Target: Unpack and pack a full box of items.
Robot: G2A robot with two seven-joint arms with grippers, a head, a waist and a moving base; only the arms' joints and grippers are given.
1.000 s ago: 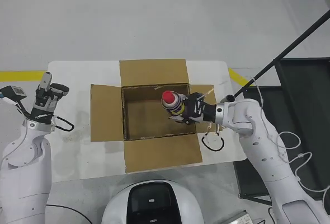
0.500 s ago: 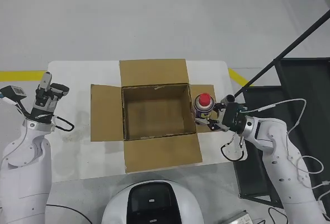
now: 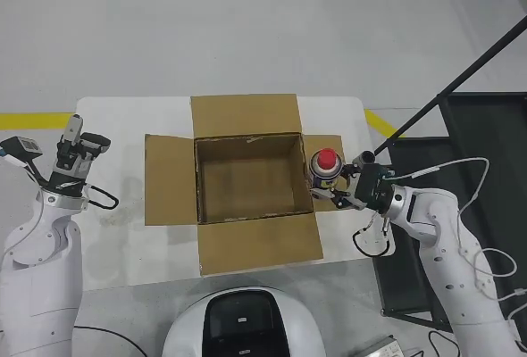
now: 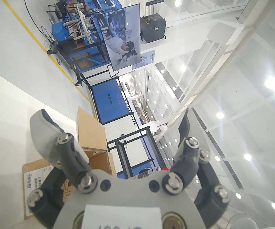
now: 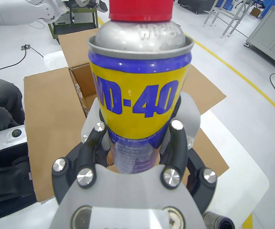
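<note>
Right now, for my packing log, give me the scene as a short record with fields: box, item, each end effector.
box: cardboard box, open, four flaps spread out on the white table
box interior: bare cardboard floor in the top view
item: spray can, red cap, blue-and-yellow body, upright, over the box's right flap, outside the cavity
right end effector: shut on the spray can's lower body
left end effector: open, holding nothing, near the table's left edge
</note>
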